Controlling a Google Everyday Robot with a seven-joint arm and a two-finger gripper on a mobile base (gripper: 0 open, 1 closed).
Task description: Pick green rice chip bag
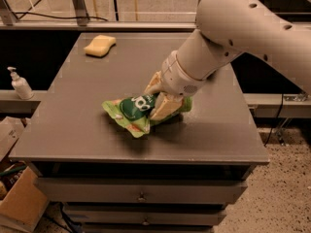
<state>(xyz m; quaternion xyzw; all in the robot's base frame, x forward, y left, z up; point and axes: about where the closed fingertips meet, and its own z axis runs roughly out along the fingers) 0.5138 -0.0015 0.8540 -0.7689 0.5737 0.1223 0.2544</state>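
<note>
Camera view, the sole view on record.

Centre of frame: green rice chip bag (131, 111), a light-green pouch with a dark green oval and white letters. Sits tilted, left end low over the table (73, 130), right end raised into the gripper. Casts a shadow on the surface beneath. Cannot tell whether the lower left corner touches the top or hangs just clear.

Just right of centre: gripper (156, 97), at the end of the white arm (243, 28) reaching in from the upper right of the frame. Closed on the bag's right end, with one cream finger (151, 84) behind the upper edge and the other laid across the front face. Only a narrow gap between the two, filled by the pouch.

Upper left of the table: yellow sponge (99, 45), well apart from the bag. Left edge of frame, off the table: white pump bottle (19, 84). Lower left: cardboard box (22, 203). Below the top: drawers (141, 191).

Step in hand, by judgement: grasp made, lift at its start.

Next move calls for a straight rise with firm pressure on the pouch. Held at one end only — likely to swing or slip, being soft and slick.
</note>
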